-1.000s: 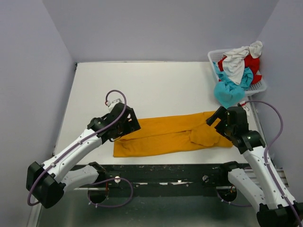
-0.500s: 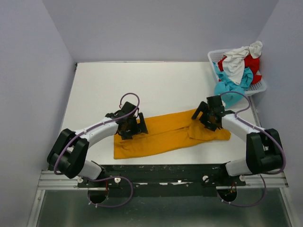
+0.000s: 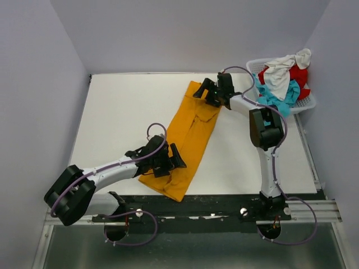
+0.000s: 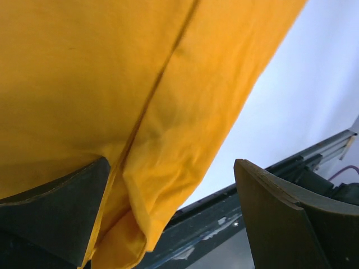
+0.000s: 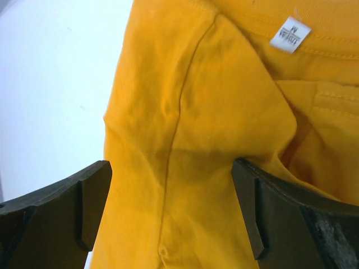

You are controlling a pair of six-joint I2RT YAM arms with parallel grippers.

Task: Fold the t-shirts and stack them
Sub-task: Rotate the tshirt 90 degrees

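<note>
A mustard-orange t-shirt (image 3: 190,134), folded into a long strip, lies diagonally on the white table, running from the far middle to the near edge. My left gripper (image 3: 168,161) hovers open over its near end. In the left wrist view, my left gripper (image 4: 173,168) has its fingers wide apart over the cloth (image 4: 84,73). My right gripper (image 3: 208,94) stands open over the far collar end. The right wrist view shows my right gripper (image 5: 171,168) straddling the cloth (image 5: 224,112) below a white neck label (image 5: 290,35). White (image 3: 280,70), red (image 3: 301,75) and turquoise (image 3: 272,103) t-shirts fill the basket.
The white lattice basket (image 3: 252,66) stands at the table's far right corner, and the turquoise cloth spills over its near side. The shirt's near corner reaches the table's front edge, just above the black rail (image 3: 224,202). Grey walls close in the left, back and right.
The orange shirt lay left to right across the near table. It now lies diagonally, its right end swung far. The right arm stretched far along with it. The left gripper shifted slightly nearer.
</note>
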